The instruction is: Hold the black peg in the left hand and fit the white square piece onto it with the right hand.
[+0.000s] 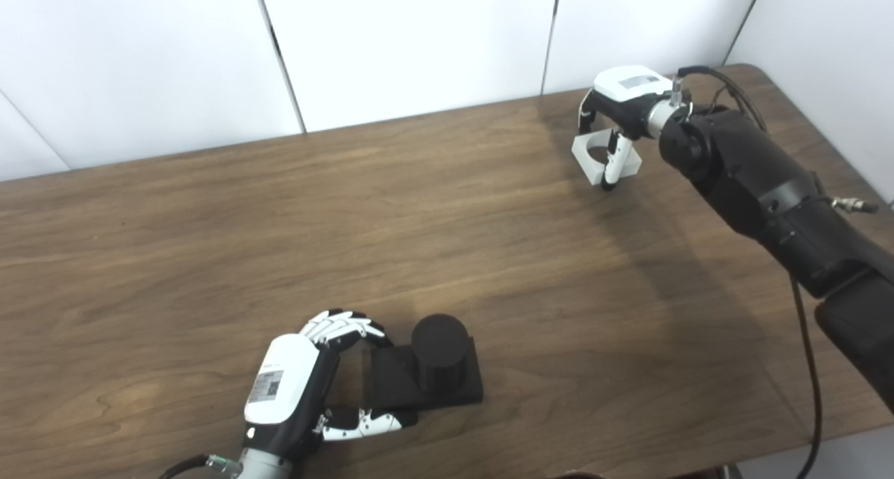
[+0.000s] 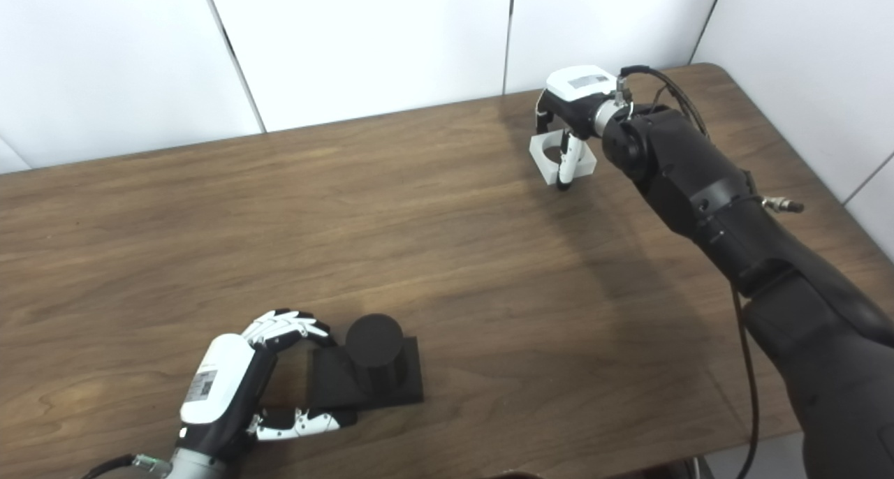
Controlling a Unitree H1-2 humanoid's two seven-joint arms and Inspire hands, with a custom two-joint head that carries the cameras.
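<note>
**Both hands at their pieces, a stretch of tabletop between them**

Down by the near edge of the tabletop, the left hand has its fingers curled over the back of the black peg's flat base and its thumb running along the front edge. That reads as a grasp on the base, pinning the black peg flat with its round post pointing straight up, just the pose you want for something to drop over it. The post itself is left bare, nothing covering it, so the grip stays out of the way of the fit.

Over at the far right corner, the right hand is bent down over the white square piece. Fingers sit behind it and a thumb crosses its front, so it looks closed around the piece, round hole visible between them. Whether the piece is lifted or resting on the wood, I can't tell from here.

The two parts are well apart. My read: the grip stage is about done, and the carry across plus lining the hole up over the post is all to come. The tilt of the white piece will need levelling before it goes down.
</note>
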